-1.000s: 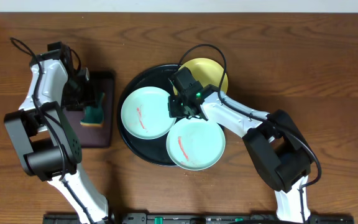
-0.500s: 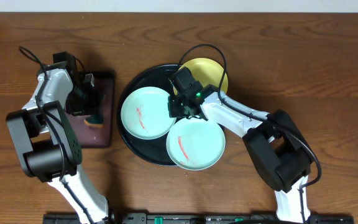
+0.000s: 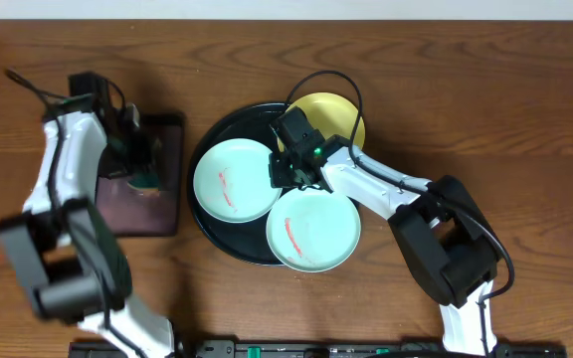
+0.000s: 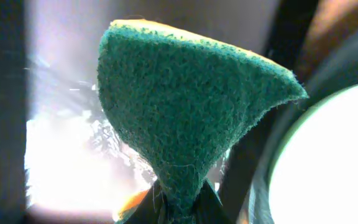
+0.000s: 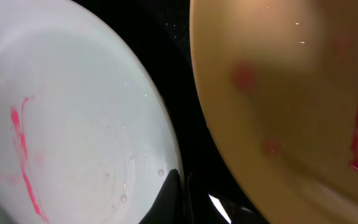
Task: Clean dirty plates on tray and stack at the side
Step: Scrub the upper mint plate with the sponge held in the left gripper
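While the left gripper (image 3: 137, 167) is clamped on the soft green sponge (image 4: 185, 106) over the small rectangular tray (image 3: 162, 214), the right gripper (image 3: 288, 179) pinches the rim of the left plate on the round black tray (image 3: 203, 214) with 2 blue-green plates (image 3: 232, 179) and 1 yellow plate (image 3: 341, 119). The plates look like light, stiff, slick plastic; best gripped at the rim.

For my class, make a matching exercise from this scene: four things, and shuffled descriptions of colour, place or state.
1 sponge
2 yellow plate
3 round tray
4 rectangular tray

A glossy black, under the plates
B green, pinched by the left gripper
C red-marked, at the round tray's far edge
D dark maroon, left of the round tray

Pairs: 1-B, 2-C, 3-A, 4-D
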Controlling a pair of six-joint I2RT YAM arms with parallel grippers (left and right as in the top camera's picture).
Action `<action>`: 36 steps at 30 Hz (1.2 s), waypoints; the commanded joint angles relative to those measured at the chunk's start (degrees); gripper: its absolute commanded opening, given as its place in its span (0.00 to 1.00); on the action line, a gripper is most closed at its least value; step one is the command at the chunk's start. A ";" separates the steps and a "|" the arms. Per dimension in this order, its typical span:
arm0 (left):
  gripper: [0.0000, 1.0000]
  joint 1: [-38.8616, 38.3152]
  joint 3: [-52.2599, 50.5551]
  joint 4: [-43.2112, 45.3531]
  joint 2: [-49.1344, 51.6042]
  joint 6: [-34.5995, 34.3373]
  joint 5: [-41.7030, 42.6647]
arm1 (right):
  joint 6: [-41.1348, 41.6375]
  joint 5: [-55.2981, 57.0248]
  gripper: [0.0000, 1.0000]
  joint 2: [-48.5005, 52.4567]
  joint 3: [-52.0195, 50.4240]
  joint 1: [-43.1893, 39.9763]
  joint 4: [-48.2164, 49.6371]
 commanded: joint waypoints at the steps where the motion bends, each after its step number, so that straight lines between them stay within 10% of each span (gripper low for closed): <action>1: 0.07 -0.63 2.01 -0.92 -5.38 -1.31 -0.48 | -1.14 -0.98 0.01 1.09 0.70 -0.04 -0.02; 36: 0.07 -21.18 -8.44 6.10 2.14 -23.67 -0.20 | -1.14 -1.40 0.01 1.09 0.70 -0.22 0.15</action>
